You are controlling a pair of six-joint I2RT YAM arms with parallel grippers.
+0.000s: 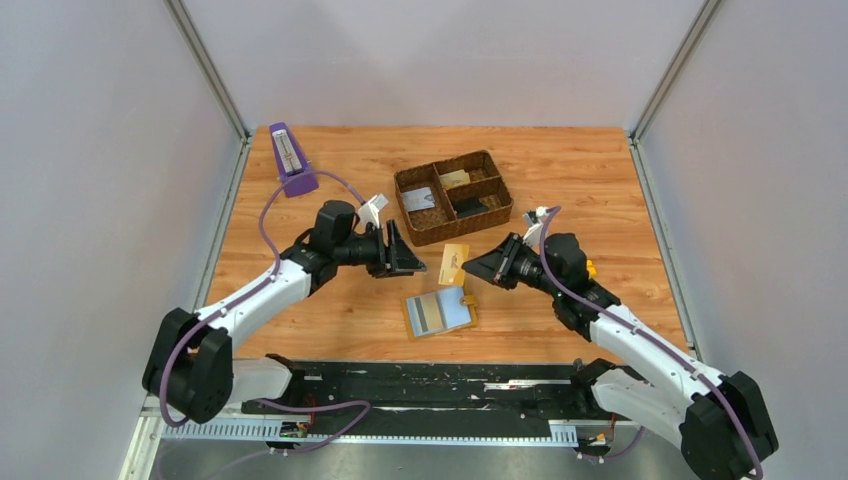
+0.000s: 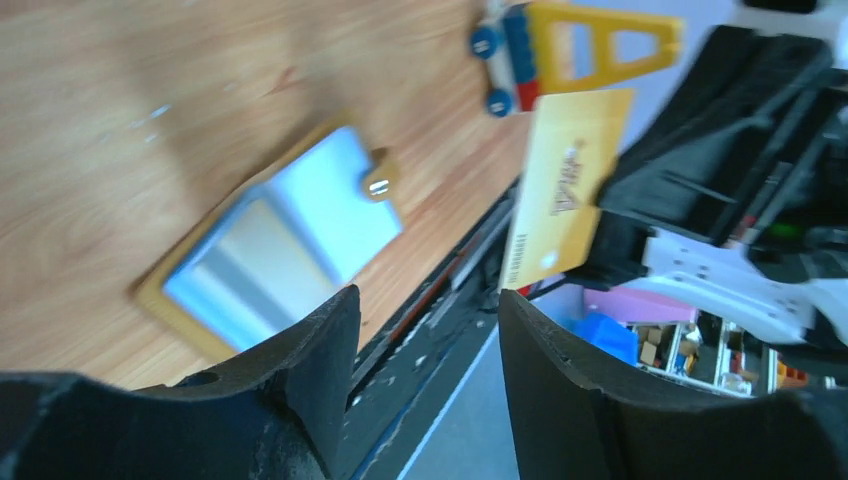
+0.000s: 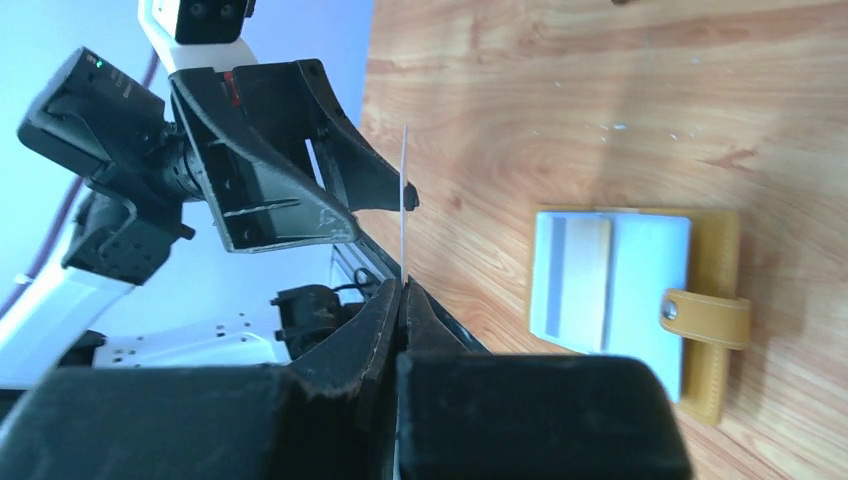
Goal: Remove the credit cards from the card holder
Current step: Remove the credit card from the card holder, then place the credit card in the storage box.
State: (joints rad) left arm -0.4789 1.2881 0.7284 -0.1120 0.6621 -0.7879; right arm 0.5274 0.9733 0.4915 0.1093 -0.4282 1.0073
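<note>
The card holder (image 1: 440, 312) lies open on the wooden table, mustard-yellow outside, light blue-grey pockets inside, with a card still in a pocket. It also shows in the left wrist view (image 2: 275, 245) and the right wrist view (image 3: 630, 295). My right gripper (image 1: 470, 267) is shut on a yellow credit card (image 1: 454, 263), held upright above the table; the card shows flat in the left wrist view (image 2: 565, 190) and edge-on in the right wrist view (image 3: 404, 205). My left gripper (image 1: 415, 262) is open and empty, facing the card at a short gap.
A brown woven compartment tray (image 1: 453, 195) holding cards stands behind the grippers. A purple metronome (image 1: 290, 160) stands at the back left. A black rail (image 1: 440, 380) runs along the near table edge.
</note>
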